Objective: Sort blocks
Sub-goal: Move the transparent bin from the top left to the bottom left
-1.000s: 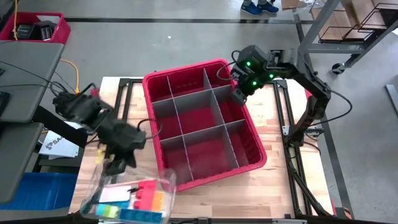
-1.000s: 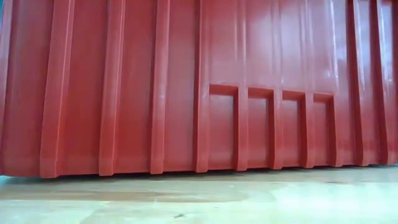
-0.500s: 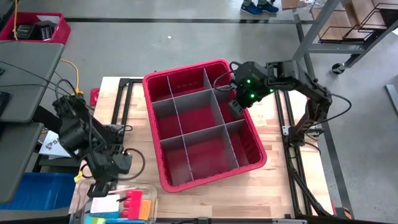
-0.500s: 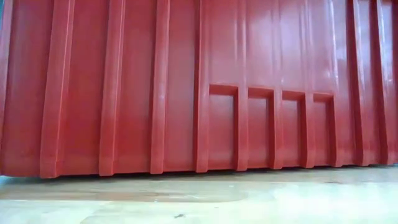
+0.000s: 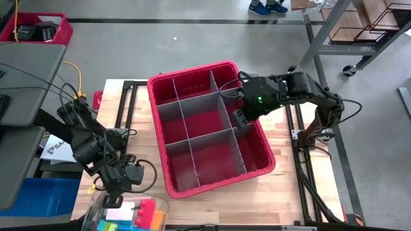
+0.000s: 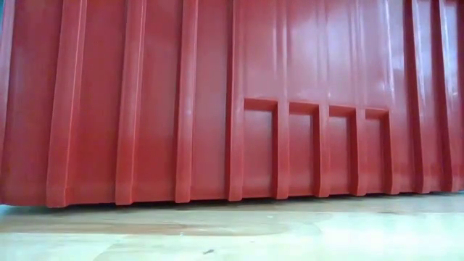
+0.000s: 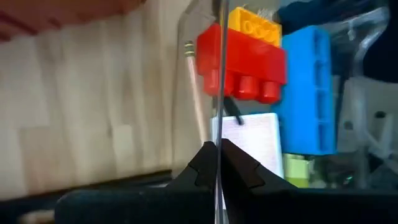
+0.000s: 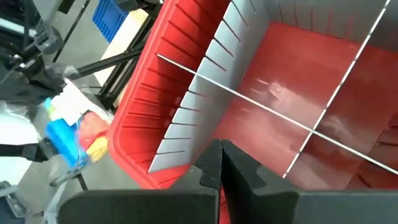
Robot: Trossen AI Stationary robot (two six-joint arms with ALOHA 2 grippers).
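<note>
Your left gripper (image 5: 117, 204), fingers pressed together on the wall of the clear container (image 5: 103, 206), sits at the table's near-left corner, where the blocks (image 5: 142, 215) lie. Your right gripper (image 5: 238, 120), pressed together and empty, hangs over the red bin (image 5: 266, 152).

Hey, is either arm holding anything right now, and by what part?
The left tool pinches the clear container by its thin wall. The right tool, shut over the red bin, holds nothing visible.

The blocks (image 5: 138, 215) lay piled in a clear box at the table's near left corner: red, blue, yellow, orange.
</note>
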